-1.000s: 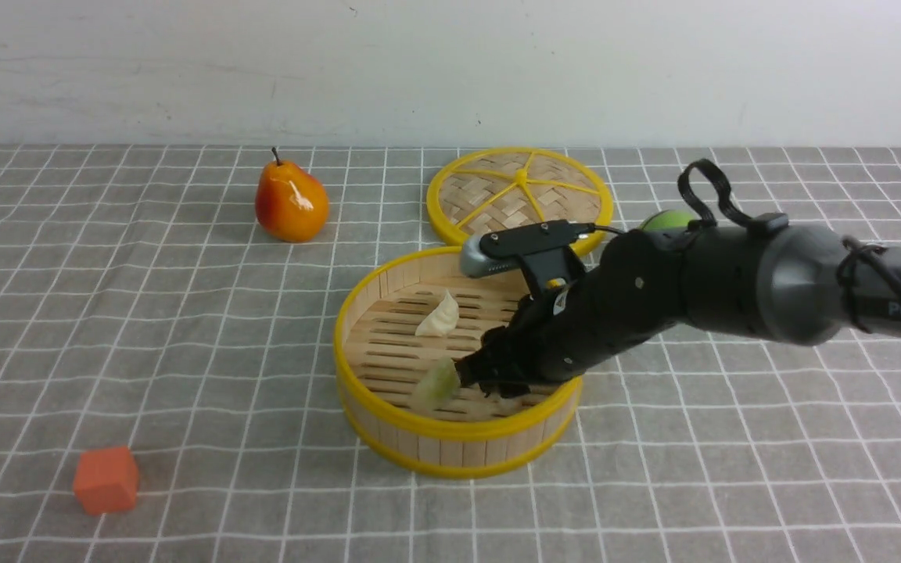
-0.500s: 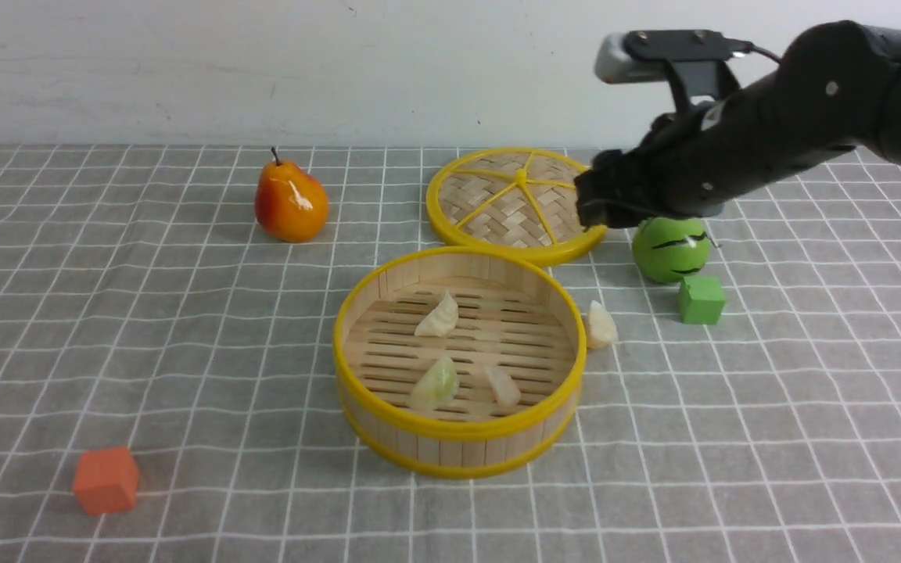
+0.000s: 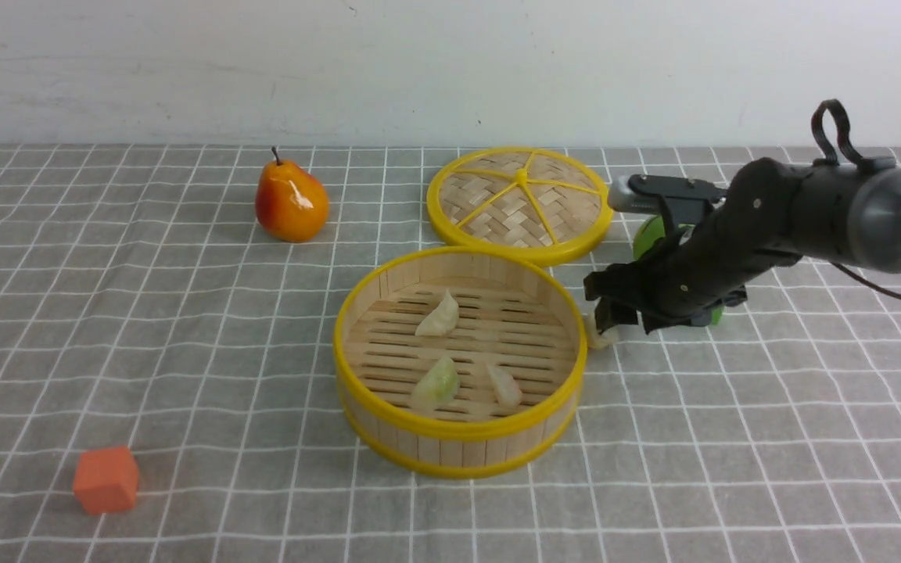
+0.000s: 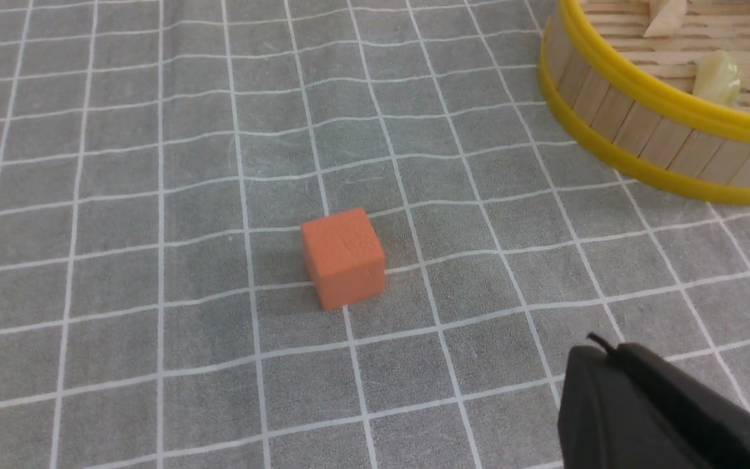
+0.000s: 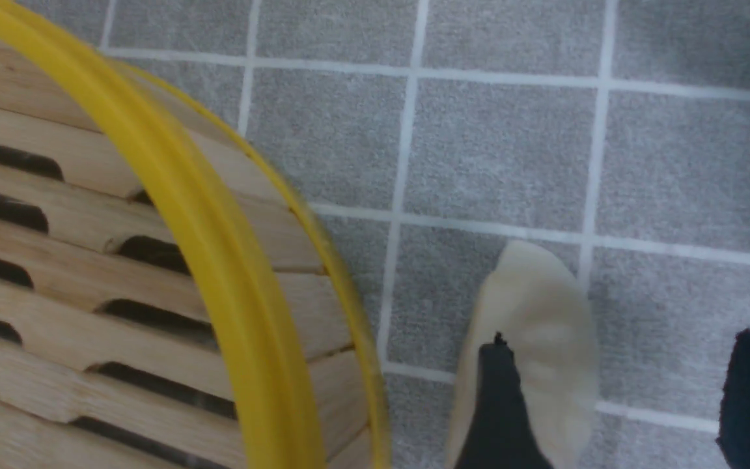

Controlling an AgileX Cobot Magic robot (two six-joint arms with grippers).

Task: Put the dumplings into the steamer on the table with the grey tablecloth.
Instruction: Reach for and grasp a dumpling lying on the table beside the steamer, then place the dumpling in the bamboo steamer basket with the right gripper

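A round bamboo steamer (image 3: 458, 450) sits mid-table (image 3: 810, 469) on a grey tablecloth (image 3: 184, 352) with a white grid. 3 small dumplings lie on its slatted floor: a white dumpling (image 3: 437, 315) toward the far side, and a green dumpling (image 3: 436, 383) and a whitish dumpling (image 3: 504, 385) side by side near the front wall. A 4th dumpling (image 3: 601, 336), cream-white, lies on the cloth just outside the steamer's right wall. The right gripper (image 3: 611, 309) is low over it with its jaws apart. In the right wrist view 1 finger (image 5: 499, 404) overlaps this dumpling and the other is over bare cloth, so nothing is gripped. The left gripper (image 4: 616, 384) shows only as a black tip at the near left, closed, with an orange cube (image 3: 106, 478) on the cloth ahead of it, apart. Behind the steamer lies a flat woven lid (image 3: 519, 203), close to its rim. A pear (image 3: 291, 202) stands further left, and a green ball (image 3: 646, 238) is partly hidden behind the right arm.
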